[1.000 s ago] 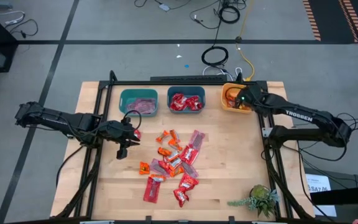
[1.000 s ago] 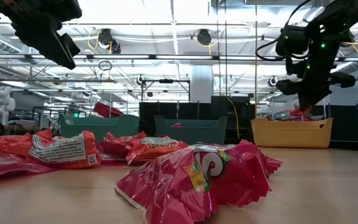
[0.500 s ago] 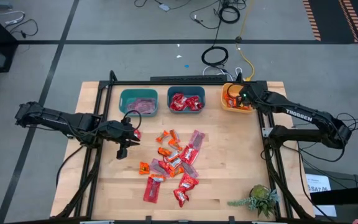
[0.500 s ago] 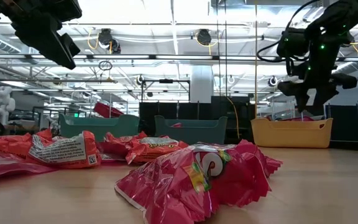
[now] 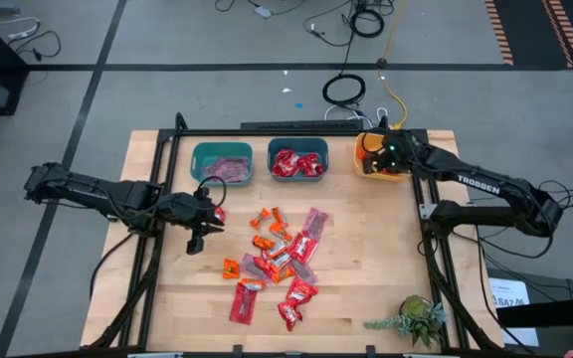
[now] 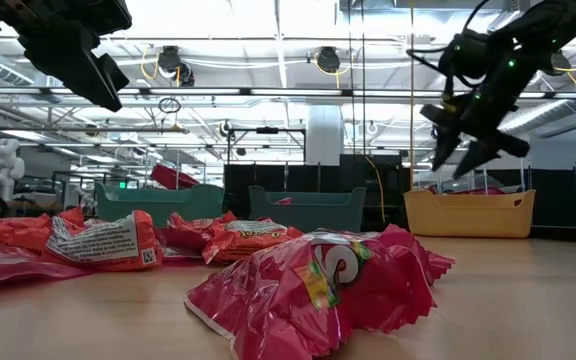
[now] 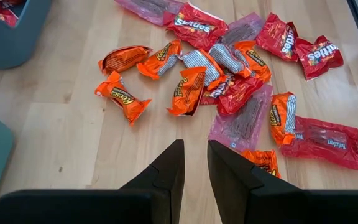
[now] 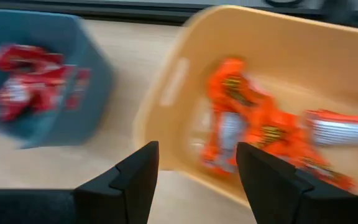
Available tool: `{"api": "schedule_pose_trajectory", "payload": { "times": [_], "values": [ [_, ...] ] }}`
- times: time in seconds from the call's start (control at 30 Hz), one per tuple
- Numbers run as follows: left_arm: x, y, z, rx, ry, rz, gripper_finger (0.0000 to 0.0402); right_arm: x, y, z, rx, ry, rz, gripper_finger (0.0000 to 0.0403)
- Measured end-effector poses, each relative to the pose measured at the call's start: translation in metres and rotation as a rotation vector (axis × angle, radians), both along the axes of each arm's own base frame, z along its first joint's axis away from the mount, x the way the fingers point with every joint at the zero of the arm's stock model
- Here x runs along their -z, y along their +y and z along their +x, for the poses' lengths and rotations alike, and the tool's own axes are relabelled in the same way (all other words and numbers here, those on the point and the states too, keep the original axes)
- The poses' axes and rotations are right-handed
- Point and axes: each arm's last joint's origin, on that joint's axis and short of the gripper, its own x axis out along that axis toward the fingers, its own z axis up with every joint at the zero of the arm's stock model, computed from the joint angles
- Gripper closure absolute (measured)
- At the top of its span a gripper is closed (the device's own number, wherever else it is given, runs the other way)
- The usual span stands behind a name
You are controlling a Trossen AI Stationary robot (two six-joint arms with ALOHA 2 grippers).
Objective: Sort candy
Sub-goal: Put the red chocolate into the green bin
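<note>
I found the candy (image 5: 276, 261) heaped mid-table, more already lying in the teal bins (image 5: 297, 159) and the yellow bin (image 5: 364, 159); I judged the packets light, soft and slippery, best pinched at a crimped end. My right gripper (image 8: 194, 171) hung spread and empty over the yellow bin, near the table's back edge. My left gripper (image 7: 193, 168), fingers narrowly parted and holding nothing, hovered just beside the heap.

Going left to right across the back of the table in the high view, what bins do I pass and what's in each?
Teal bin with pinkish-mauve candy → blue-teal bin with red candy → yellow bin with orange candy, the right pincer open above it.
</note>
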Motion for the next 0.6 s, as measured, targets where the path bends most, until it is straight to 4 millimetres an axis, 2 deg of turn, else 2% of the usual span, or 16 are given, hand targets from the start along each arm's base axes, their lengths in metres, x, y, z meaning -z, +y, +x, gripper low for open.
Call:
{"api": "schedule_pose_trajectory", "payload": {
  "times": [0.2,0.6],
  "values": [
    [0.000,0.000,0.000,0.000,0.000,0.000,0.0322,-0.005,0.009,0.014,-0.104,-0.074,-0.019,0.0195],
    [-0.006,-0.001,0.006,0.000,-0.089,-0.016,0.0322,-0.002,0.024,0.020,-0.147,-0.072,0.029,0.0195]
  ]
}}
